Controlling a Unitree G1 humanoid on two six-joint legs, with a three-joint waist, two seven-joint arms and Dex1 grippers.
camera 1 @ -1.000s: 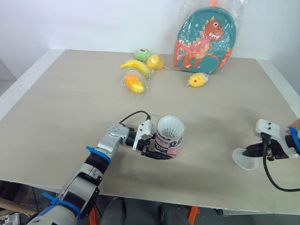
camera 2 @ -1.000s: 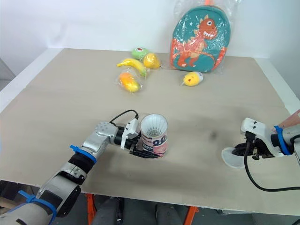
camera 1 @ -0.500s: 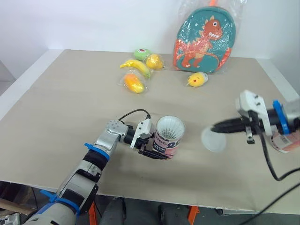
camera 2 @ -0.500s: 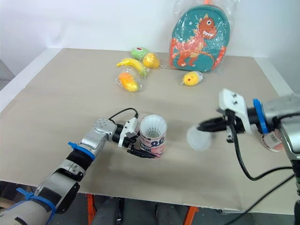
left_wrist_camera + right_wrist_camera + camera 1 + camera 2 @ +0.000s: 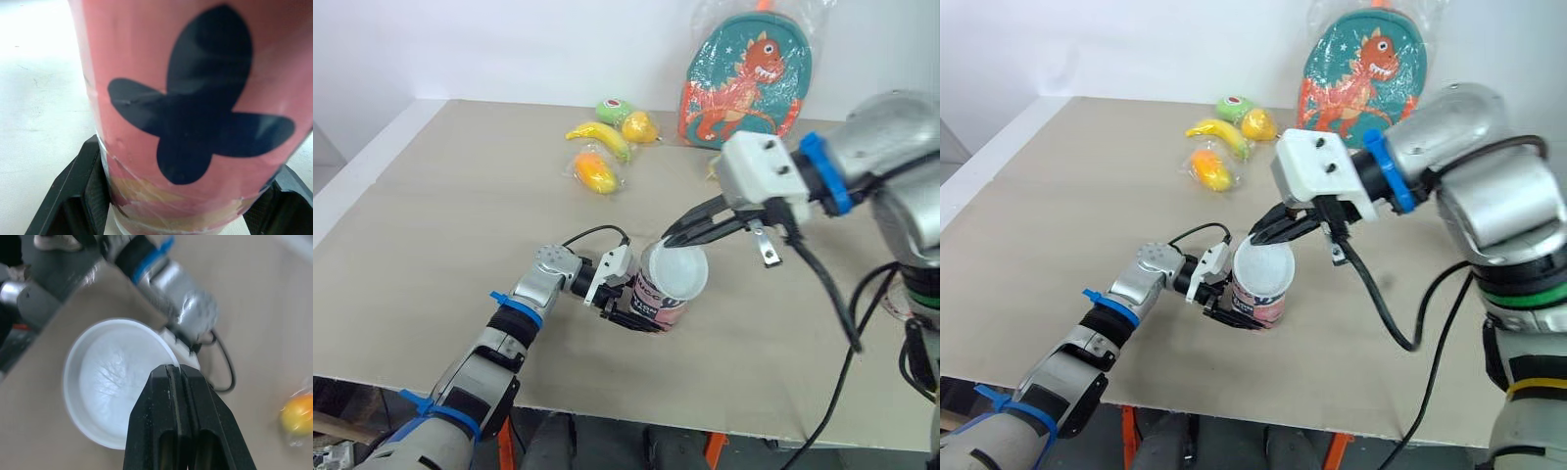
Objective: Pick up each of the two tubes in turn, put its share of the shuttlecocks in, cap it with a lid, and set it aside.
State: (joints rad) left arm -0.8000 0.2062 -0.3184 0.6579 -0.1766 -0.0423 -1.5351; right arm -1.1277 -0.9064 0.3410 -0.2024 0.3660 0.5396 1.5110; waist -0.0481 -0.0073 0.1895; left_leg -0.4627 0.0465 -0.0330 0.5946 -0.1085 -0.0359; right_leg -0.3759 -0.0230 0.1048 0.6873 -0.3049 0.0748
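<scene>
A pink tube [image 5: 658,302] with dark butterfly prints stands upright near the table's front edge. My left gripper [image 5: 632,311] is shut on its lower part, one black finger [image 5: 73,196] on each side. My right gripper [image 5: 672,238] is shut on the rim of a translucent white lid [image 5: 678,272] and holds it flat over the tube's mouth, hiding what is inside. From the right wrist, the lid [image 5: 112,382] sits just beyond my pinched fingertips. What looks like a second tube [image 5: 907,300] peeks out behind my right arm at the table's right edge.
A teal dinosaur backpack [image 5: 749,83] in plastic leans at the back. Wrapped toy fruit lies at the back centre: a banana [image 5: 597,137], an orange piece [image 5: 593,173], a green one [image 5: 612,110] and a yellow one [image 5: 638,127]. My right arm's cable [image 5: 837,323] hangs over the table's right part.
My right gripper lifted the lid off the table at the right and carried it left, up over the tube's mouth. The left gripper and tube stayed put.
</scene>
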